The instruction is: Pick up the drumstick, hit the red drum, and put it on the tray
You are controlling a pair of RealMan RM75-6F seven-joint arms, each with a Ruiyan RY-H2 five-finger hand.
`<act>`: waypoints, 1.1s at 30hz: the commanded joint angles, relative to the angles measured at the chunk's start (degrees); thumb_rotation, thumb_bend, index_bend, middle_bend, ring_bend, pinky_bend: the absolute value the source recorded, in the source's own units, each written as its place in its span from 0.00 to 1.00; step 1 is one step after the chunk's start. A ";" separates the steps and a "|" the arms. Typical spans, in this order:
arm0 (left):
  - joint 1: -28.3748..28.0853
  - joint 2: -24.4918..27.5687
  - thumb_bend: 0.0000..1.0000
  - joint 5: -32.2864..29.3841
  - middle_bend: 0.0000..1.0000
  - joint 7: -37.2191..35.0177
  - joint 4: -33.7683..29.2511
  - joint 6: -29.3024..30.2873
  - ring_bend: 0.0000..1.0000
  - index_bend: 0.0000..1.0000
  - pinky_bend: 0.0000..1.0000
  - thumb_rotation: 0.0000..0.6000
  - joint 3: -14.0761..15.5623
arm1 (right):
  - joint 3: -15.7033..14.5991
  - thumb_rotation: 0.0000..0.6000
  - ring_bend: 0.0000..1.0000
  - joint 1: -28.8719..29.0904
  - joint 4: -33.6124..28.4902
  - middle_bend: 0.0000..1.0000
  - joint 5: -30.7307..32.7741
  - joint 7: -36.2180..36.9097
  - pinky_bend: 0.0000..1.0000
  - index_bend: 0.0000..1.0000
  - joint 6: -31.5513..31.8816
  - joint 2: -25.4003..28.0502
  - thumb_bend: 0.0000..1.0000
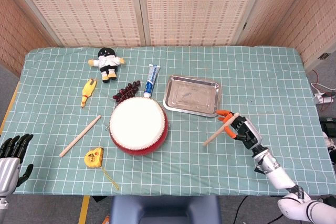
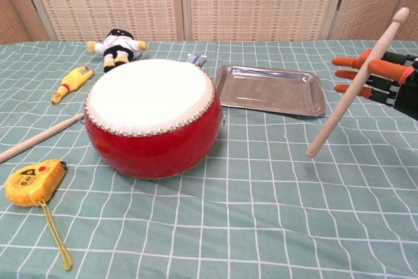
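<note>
- Your right hand (image 1: 242, 129) holds the drumstick (image 1: 221, 129) pinched near its middle, orange fingertips (image 2: 379, 67) pressed on the shaft
- The stick is tilted, top toward the hand, lower tip down toward the cloth to the hand's left; whether the tip touches the cloth is unclear
- The drum (image 1: 138, 125) stands well to the left of the stick, white skin up
- The tray (image 1: 191, 95) lies just right of the drum and behind the stick, apart from both
- Your left hand (image 1: 10, 153) is at the near left edge, fingers straight and apart, holding nothing
- A second stick (image 1: 80, 135), a tape measure (image 1: 94, 157), a rubber chicken (image 1: 88, 92), a doll (image 1: 107, 62), grapes (image 1: 126, 92) and a tube (image 1: 151, 80) lie left of and behind the drum
</note>
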 commanded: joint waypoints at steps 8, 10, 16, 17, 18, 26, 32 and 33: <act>-0.15 0.16 0.34 -0.16 0.06 0.35 -0.24 -0.64 0.04 0.06 0.04 1.00 0.14 | -2.74 1.00 0.20 0.30 15.71 0.25 -1.27 13.45 0.23 0.58 3.19 -8.95 0.43; -0.16 0.17 0.34 -0.18 0.06 0.35 -0.24 -0.67 0.04 0.06 0.04 1.00 0.13 | -2.81 1.00 0.20 0.28 16.21 0.26 -1.27 13.70 0.23 0.57 3.31 -9.21 0.43; -0.32 0.13 0.34 -0.18 0.06 0.31 -0.15 -1.17 0.04 0.06 0.04 1.00 0.26 | -3.31 1.00 0.22 0.00 19.99 0.27 -1.02 15.93 0.25 0.52 4.16 -10.97 0.43; -0.34 0.12 0.34 -0.18 0.06 0.30 -0.13 -1.22 0.04 0.06 0.04 1.00 0.27 | -3.30 1.00 0.22 0.09 20.50 0.27 -0.99 16.58 0.25 0.52 4.31 -11.11 0.43; -0.36 0.12 0.34 -0.16 0.06 0.28 -0.12 -1.25 0.04 0.06 0.04 1.00 0.28 | -3.41 1.00 0.23 0.06 21.12 0.27 -0.93 17.32 0.26 0.51 4.38 -11.29 0.42; -0.43 0.14 0.34 -0.12 0.06 0.25 -0.12 -1.43 0.04 0.06 0.04 1.00 0.35 | -4.49 1.00 0.24 -0.18 24.68 0.28 -1.06 19.49 0.28 0.49 4.76 -12.72 0.24; -0.42 0.15 0.34 -0.25 0.06 0.15 -0.01 -1.64 0.04 0.06 0.04 1.00 0.44 | -5.25 1.00 0.25 0.16 26.07 0.28 -1.63 20.26 0.29 0.47 5.37 -13.33 0.15; -0.40 0.13 0.34 -0.26 0.06 0.11 0.03 -1.65 0.04 0.06 0.04 1.00 0.45 | -5.38 1.00 0.25 0.20 26.18 0.28 -1.73 20.15 0.29 0.47 5.46 -13.41 0.14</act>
